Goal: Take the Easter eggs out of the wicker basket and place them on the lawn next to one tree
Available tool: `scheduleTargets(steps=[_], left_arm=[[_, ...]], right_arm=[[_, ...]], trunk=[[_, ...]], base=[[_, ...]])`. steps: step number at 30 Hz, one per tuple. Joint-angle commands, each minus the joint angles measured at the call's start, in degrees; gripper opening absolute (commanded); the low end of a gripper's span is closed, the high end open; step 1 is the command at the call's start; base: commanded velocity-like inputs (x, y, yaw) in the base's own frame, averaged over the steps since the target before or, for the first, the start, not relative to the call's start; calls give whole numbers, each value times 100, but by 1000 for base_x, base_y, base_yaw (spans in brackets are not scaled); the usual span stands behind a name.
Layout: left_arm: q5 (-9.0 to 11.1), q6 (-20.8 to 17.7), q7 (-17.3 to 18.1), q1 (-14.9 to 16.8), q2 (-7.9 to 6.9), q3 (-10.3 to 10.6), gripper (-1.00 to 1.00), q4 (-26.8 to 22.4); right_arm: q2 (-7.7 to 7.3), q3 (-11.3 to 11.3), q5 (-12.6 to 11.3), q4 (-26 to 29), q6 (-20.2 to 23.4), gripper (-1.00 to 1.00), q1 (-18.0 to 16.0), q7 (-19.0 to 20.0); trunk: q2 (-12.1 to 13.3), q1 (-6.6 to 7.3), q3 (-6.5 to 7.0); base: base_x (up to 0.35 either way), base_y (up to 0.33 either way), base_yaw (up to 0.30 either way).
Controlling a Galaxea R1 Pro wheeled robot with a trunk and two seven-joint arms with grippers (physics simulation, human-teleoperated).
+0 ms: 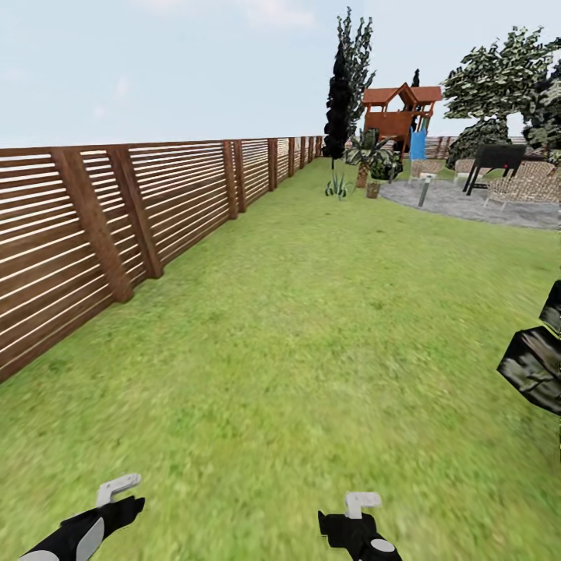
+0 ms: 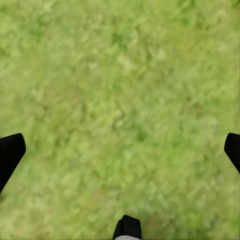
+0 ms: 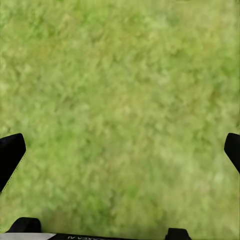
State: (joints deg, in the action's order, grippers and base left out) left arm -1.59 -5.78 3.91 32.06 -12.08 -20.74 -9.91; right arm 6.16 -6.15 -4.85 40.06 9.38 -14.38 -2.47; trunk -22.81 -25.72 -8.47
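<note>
Both grippers, left and right, hang low at 6 o'clock over bare lawn, jaws spread wide and empty in the wrist views. No basket or eggs are in sight. A grey-green tree stands at 1 o'clock; driving on risks overshooting the basket or clipping the fence at 10 o'clock

Bright, mottled green is shown by the lawn. Beside the lawn, reddish-brown horizontal slats are seen on the fence. Beyond the lawn, a grey paved patio, an orange-brown playhouse with a blue slide, and a black-foliaged tree are seen.
</note>
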Motion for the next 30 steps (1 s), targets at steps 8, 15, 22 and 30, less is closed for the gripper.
scheduleTargets(steps=[8, 15, 22, 30], left_arm=[[-17, -37, 31, 2, 3, -44, 100, -11], [-17, -34, 37, 2, 4, -44, 100, -11], [-17, -30, 37, 2, 4, -44, 100, -11], [-17, -31, 36, 2, 2, -44, 100, -11]], right_arm=[[-8, -10, -51, 7, -118, 100, -4, -26], [-9, 0, -57, -24, -155, 100, -4, -26], [-9, -1, -51, -25, -156, 100, -2, -26], [-9, 7, -58, -25, -156, 100, -3, -26]], trunk=[[-11, -6, -12], [-11, -6, -12], [-11, -6, -12], [-11, -6, -12]], base=[[281, 158, -47], [281, 99, -2], [281, 4, 0], [284, 0, 0]])
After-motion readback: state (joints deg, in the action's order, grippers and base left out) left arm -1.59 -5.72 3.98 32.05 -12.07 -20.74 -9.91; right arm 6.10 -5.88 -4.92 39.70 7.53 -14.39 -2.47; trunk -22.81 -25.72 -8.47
